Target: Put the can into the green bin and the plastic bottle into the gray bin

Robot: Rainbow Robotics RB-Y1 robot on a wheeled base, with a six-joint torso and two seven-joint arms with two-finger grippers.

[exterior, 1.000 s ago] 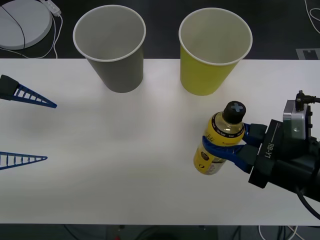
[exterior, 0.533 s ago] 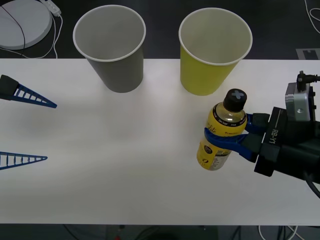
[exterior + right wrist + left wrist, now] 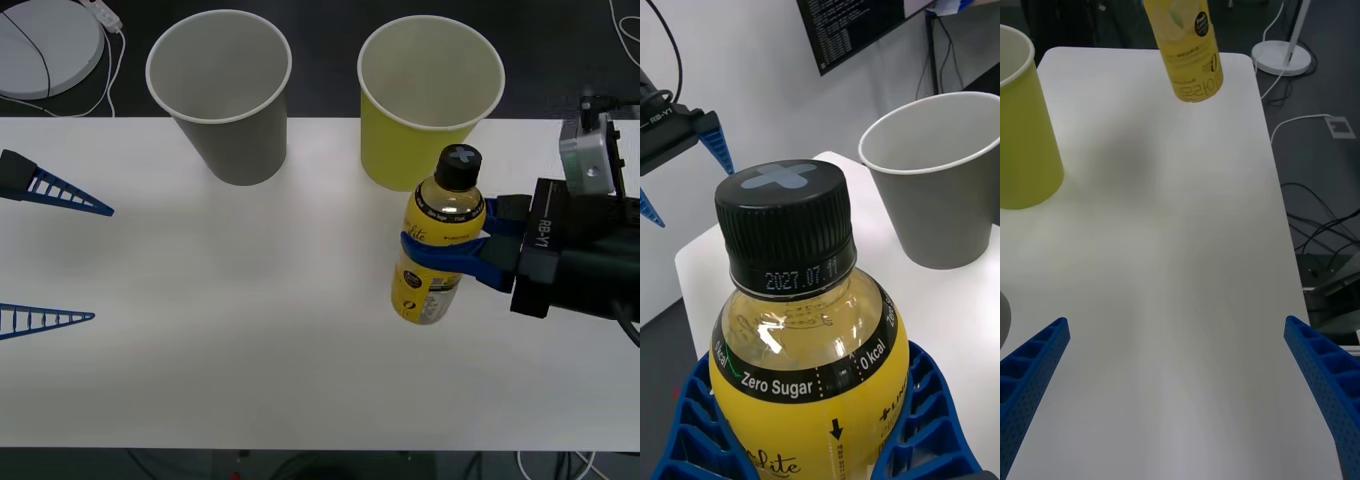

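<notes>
The right gripper (image 3: 440,252) reaches in from the right side of the white table (image 3: 250,330), its blue ribbed fingers (image 3: 929,409) closed around the middle of the plastic bottle (image 3: 437,240). The bottle stands roughly upright with its black screw cap (image 3: 786,214) on top. In the left wrist view its base hangs clear of the tabletop, with a faint shadow below it. It sits just in front of the green bin (image 3: 428,100), and from the front camera its cap overlaps the bin's lower wall, though they are probably not touching.

The gray bin (image 3: 222,92) stands upright at the far edge of the table, beside the green bin and toward the robot's left, well apart from the bottle. Both bins are open-topped with pale interiors.

The left gripper (image 3: 50,250) waits over the table's left side, its two blue fingers (image 3: 1030,367) spread wide apart and holding nothing.
</notes>
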